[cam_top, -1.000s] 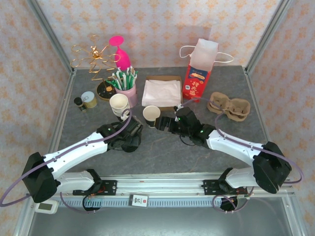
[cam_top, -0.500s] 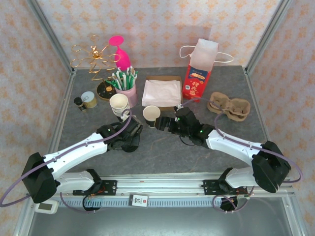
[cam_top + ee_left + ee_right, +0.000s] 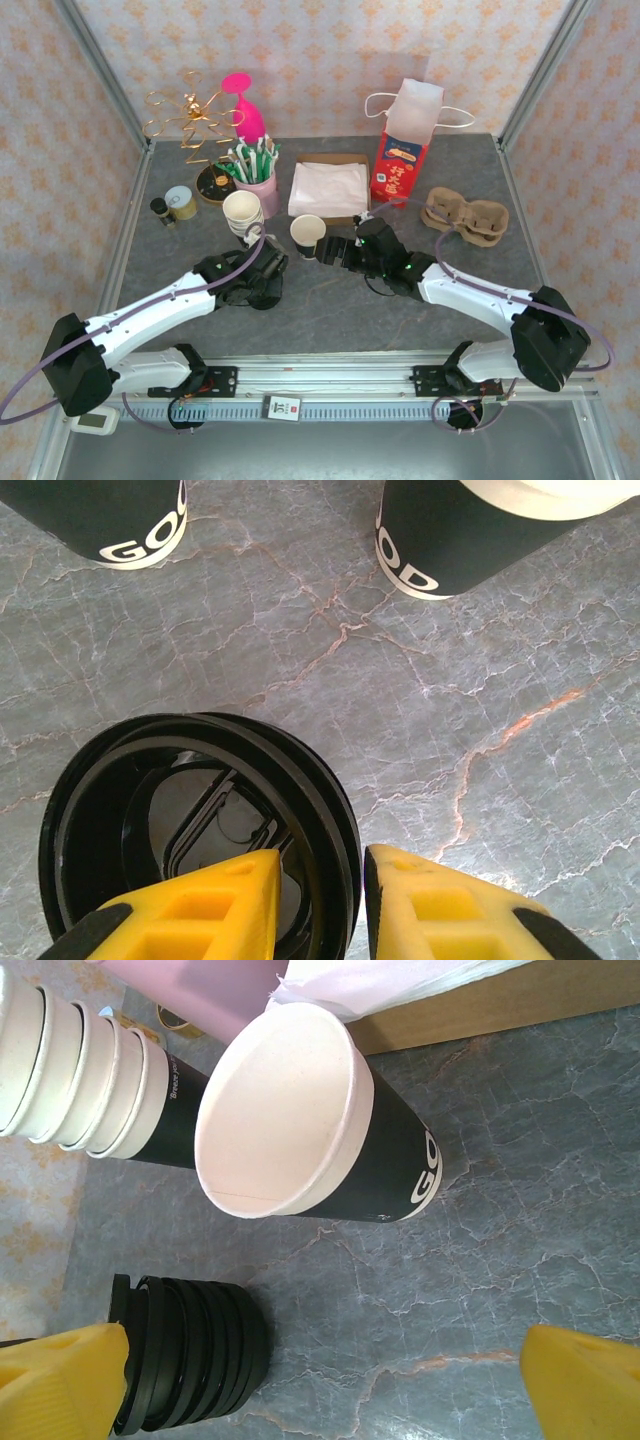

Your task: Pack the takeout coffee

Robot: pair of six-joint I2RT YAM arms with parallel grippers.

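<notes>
The left pincer (image 3: 322, 858), nearly closed but not clearly clamped, straddles the right rim of the black plastic lid stack (image 3: 190, 730) at lower left; the black paper cup (image 3: 450, 540) stands upper right, facing the wide-open right pincer (image 3: 320, 1375).

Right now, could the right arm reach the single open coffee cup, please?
Probably yes. The right gripper is open, the single coffee cup stands straight ahead, and only bare table lies between. The black lid stack and the nested cups sit off to one side, clear of a straight approach.
</notes>
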